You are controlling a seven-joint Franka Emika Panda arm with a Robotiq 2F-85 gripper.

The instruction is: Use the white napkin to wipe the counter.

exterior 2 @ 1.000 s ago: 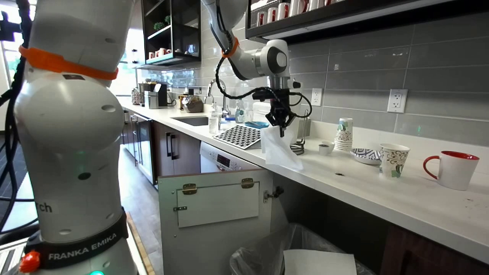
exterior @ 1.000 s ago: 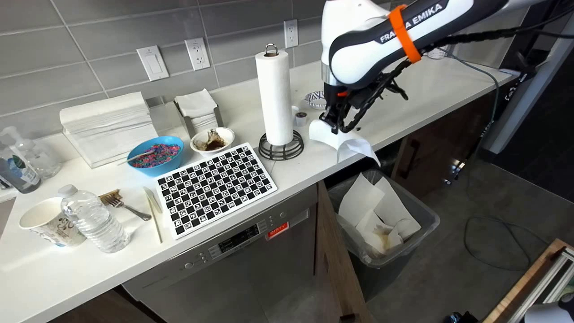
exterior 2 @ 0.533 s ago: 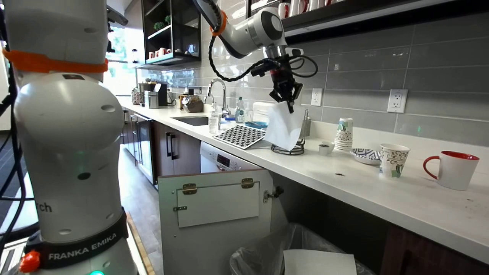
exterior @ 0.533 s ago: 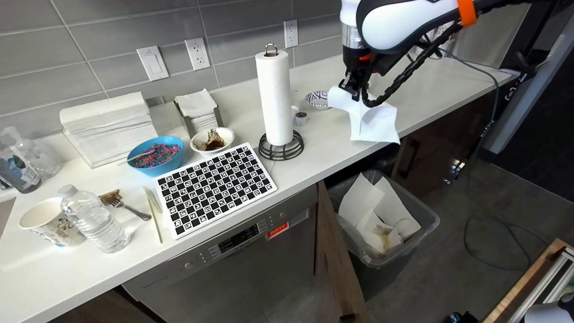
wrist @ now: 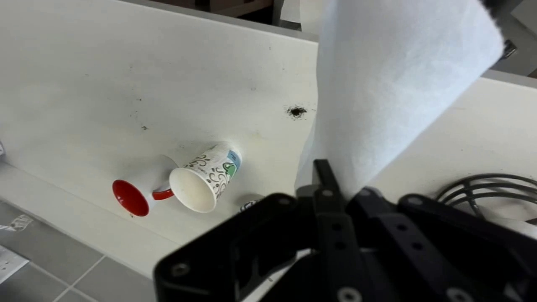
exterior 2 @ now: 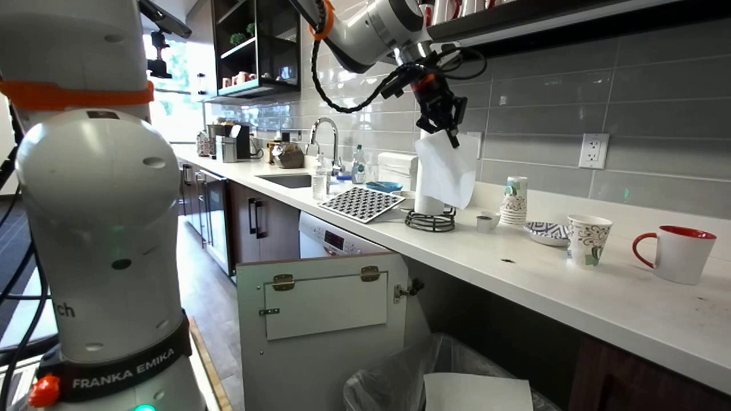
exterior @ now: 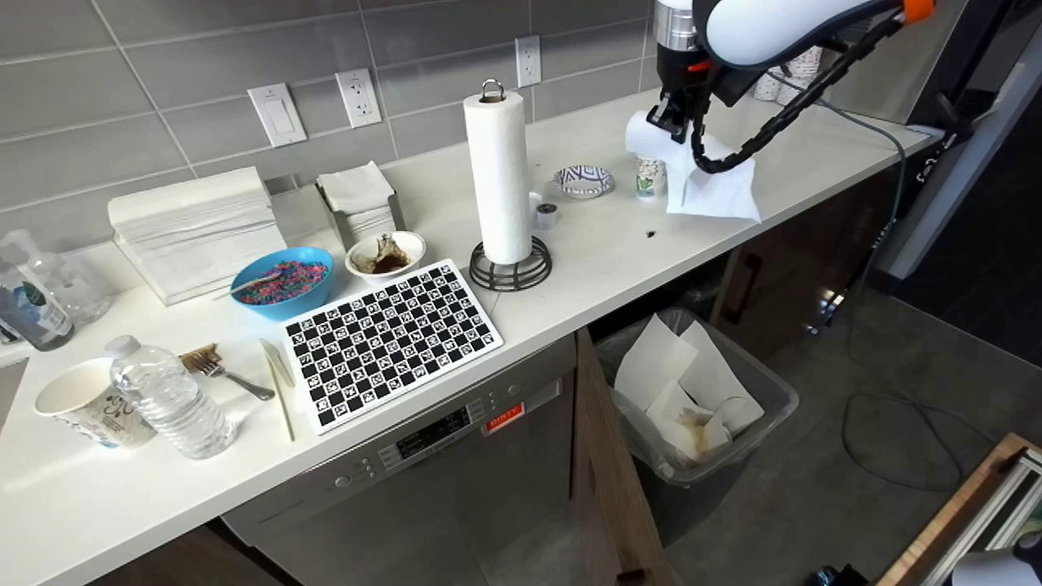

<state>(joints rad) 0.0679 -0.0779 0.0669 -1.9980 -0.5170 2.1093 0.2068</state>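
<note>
My gripper [exterior: 672, 135] is shut on the white napkin [exterior: 716, 189] and holds it by one edge. The sheet hangs down creased above the counter [exterior: 606, 264], apart from it. In an exterior view the gripper [exterior 2: 453, 141] is well above the surface, and the napkin [exterior 2: 448, 174] hangs in front of the paper towel roll. In the wrist view the napkin [wrist: 390, 84] spreads away from the fingertips [wrist: 335, 186] and hides part of the counter [wrist: 201, 75]. A dark crumbly spot [wrist: 296, 111] lies on the counter beside the napkin, with small specks farther off.
A paper cup [exterior 2: 587, 242], a red-and-white mug [exterior 2: 681, 256], a patterned bowl [exterior: 583, 181] and stacked cups [exterior 2: 515, 202] stand on the counter. The paper towel roll [exterior: 500, 179] stands on a wire base. A trash bin [exterior: 777, 399] sits below the front edge by an open cabinet door [exterior 2: 320, 354].
The gripper has risen and moved right in both exterior views, lifting the napkin from the counter's front edge. The dark spot and paper cup now show in both exterior views.
</note>
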